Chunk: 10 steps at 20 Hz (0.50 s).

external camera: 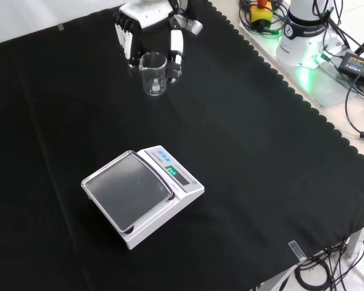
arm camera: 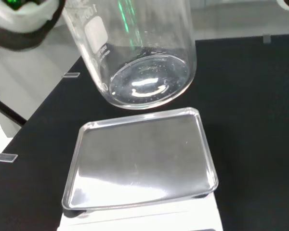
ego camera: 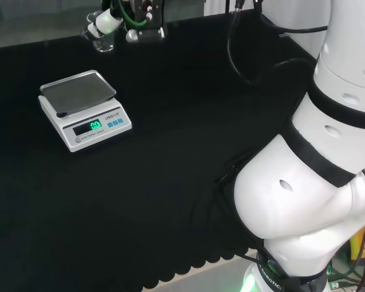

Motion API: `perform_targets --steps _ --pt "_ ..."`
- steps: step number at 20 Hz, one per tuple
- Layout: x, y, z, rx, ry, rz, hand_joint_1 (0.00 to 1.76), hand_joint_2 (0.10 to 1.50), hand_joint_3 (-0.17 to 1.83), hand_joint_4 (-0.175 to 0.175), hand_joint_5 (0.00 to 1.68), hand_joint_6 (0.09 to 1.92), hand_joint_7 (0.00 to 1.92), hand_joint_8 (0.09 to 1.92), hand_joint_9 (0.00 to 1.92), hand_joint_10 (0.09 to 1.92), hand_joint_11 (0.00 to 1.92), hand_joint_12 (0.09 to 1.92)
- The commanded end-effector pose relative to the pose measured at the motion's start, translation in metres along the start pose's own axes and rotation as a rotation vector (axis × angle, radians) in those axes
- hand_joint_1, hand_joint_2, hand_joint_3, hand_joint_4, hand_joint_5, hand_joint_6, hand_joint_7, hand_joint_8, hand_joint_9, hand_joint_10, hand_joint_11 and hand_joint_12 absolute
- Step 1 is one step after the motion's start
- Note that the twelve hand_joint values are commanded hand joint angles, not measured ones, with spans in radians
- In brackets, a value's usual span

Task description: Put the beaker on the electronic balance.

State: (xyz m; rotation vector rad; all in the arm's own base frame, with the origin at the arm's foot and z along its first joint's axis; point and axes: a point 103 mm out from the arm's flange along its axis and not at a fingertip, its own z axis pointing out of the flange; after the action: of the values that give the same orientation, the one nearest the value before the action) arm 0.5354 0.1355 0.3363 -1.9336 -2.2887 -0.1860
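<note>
The robot hand [external camera: 150, 37] has its fingers curled round the beaker [external camera: 153, 73], empty, light, slippery, breakable glass best held mid-wall; the balance [external camera: 139, 194] sits well apart.

Between the fingers [external camera: 176, 47], the beaker [external camera: 153, 73] is clear, glossy glass. The balance [external camera: 143, 195] has a brushed metal pan and smooth white plastic body. Matt black cloth covers the counter [external camera: 261, 182].

Black cloth [external camera: 242, 182] (scalloped edge) over a pale floor [external camera: 358, 79]
</note>
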Motion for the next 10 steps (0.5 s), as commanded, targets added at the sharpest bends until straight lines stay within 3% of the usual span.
perform_targets --steps 1,10 --pt "0.019 0.008 0.049 0.075 0.078 0.03 1.21 0.62 0.69 -0.175 1.35 0.55 1.65 0.57 1.83 0.41 1.53 0.7" --pt "0.06 0.036 0.09 0.089 0.064 0.017 1.21 0.61 0.7 -0.175 1.34 0.56 1.66 0.58 1.83 0.42 1.53 0.7"
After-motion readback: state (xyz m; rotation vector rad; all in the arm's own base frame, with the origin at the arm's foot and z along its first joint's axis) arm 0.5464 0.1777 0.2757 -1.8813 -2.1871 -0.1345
